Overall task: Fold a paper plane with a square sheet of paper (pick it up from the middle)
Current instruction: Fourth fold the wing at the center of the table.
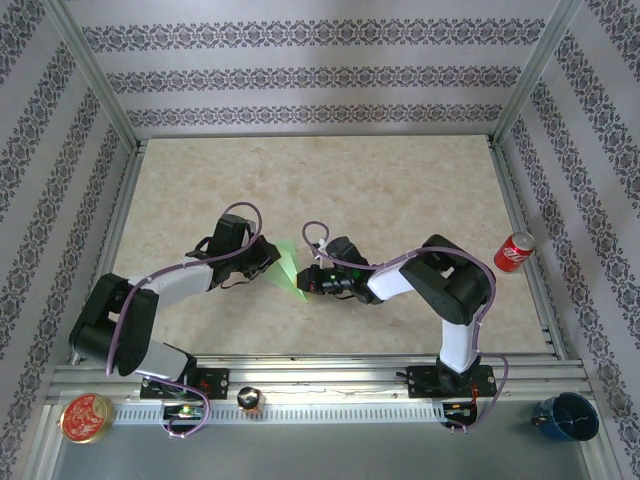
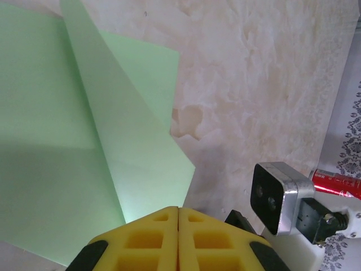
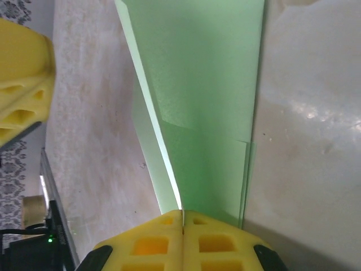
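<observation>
The pale-green sheet of paper point(image 1: 290, 268) is folded, with raised creases, and stands up off the table between my two grippers. My left gripper point(image 1: 272, 262) meets it from the left. In the left wrist view its yellow pads point(image 2: 179, 210) are pressed together, and a flap edge of the paper point(image 2: 56, 141) runs beyond their tips. My right gripper point(image 1: 308, 282) comes from the right. Its pads point(image 3: 182, 212) are shut on an upright ridge of the paper point(image 3: 208, 84).
A red can point(image 1: 514, 251) lies by the right frame rail. A blue cup point(image 1: 566, 416) and a red tin point(image 1: 85, 418) sit on the near ledge. The right wrist's camera point(image 2: 276, 195) is close beside my left gripper. Metal posts border the marbled table point(image 1: 400, 190).
</observation>
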Controlling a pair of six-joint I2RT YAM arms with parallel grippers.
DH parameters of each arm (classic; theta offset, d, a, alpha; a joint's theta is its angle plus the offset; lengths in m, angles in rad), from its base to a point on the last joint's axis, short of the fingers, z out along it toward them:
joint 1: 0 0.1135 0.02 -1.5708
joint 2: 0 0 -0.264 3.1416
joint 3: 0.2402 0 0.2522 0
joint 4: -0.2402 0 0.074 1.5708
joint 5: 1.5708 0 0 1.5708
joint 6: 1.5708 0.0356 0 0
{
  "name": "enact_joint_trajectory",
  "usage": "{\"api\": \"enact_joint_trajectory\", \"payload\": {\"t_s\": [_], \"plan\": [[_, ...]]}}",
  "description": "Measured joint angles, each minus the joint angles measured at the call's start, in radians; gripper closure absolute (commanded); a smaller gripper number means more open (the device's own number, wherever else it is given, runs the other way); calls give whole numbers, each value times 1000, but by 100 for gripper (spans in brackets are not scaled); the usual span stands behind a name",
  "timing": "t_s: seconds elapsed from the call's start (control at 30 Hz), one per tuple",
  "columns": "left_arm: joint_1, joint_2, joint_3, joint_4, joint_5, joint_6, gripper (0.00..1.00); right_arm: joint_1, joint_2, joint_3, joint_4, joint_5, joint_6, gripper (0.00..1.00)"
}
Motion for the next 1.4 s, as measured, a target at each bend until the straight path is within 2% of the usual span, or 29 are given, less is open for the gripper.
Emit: {"api": "enact_joint_trajectory", "payload": {"t_s": [0.67,1.4], "plan": [[0,100,-26,172,66,-6,94,-11,31,-55,165,-26,111,97],[0,226,-22,272,95,-16,94,-23,48,-81,242,-30,171,99]]}}
